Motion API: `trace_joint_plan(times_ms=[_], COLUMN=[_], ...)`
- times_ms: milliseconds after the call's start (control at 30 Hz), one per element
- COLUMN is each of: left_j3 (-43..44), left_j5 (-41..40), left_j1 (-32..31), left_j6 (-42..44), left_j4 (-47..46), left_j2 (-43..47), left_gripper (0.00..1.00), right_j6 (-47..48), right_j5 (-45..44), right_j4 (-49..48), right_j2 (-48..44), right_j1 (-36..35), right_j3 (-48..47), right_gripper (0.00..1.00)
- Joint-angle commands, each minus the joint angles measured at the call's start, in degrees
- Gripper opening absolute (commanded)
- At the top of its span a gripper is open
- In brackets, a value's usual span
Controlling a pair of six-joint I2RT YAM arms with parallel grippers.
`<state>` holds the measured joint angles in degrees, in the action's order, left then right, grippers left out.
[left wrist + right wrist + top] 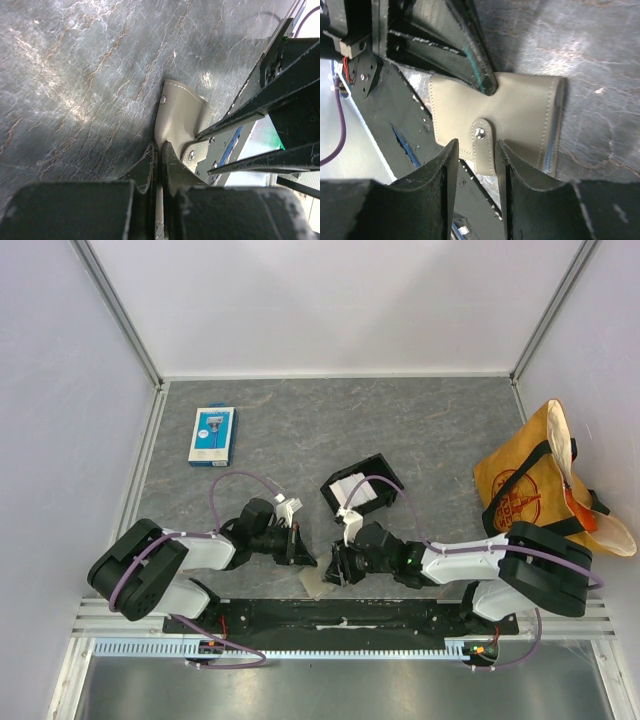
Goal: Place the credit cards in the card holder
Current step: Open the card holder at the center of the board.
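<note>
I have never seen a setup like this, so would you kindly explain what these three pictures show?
You see two robot arms bolted to a grey marbled table. The wide picture comes from a camera overhead; the other two come from cameras on each wrist. On the table lie a blue-and-white retail pack, a black box-like tray with white cards, and an orange cloth bag. Between the arms is a flat grey-tan folding card holder. The left gripper is shut on its edge. The right gripper is open, its fingers either side of the holder's snap tab.
</note>
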<state>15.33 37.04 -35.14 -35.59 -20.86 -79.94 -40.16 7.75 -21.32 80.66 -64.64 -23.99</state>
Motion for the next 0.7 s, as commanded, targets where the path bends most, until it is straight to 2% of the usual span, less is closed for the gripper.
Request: trace_joint_plan(times_ms=[0, 233, 367, 600, 667], left_j3=[0.58, 0.66, 0.05, -1.18, -1.53], left_j5=[-4.43, -6.18, -6.98, -9.79, -10.49], left_j1=[-0.28, -0.28, -0.20, -0.20, -0.20], left_j6=[2.11, 0.79, -1.14, -4.22, -4.92], left_j4=[2.67, 2.06, 0.47, -0.85, -1.20], left_j2=[-0.04, 0.22, 0.40, 1.10, 1.37], left_gripper=[0.02, 0.02, 0.02, 0.02, 0.02], right_j6=[2.72, 6.76, 9.31, 9.66, 9.58], right_j5=[6.22, 6.06, 3.24, 1.04, 0.43], right_j4=[5.05, 10.85, 15.42, 14.82, 14.91], right_j2=[1.86, 4.23, 7.75, 11.79, 12.15], right_j1=[-1.45, -3.03, -5.84, -9.09, -9.54], right_j3=[-2.37, -5.54, -9.14, -11.78, -12.22], right_gripper=[0.43, 0.44, 0.40, 0.19, 0.10])
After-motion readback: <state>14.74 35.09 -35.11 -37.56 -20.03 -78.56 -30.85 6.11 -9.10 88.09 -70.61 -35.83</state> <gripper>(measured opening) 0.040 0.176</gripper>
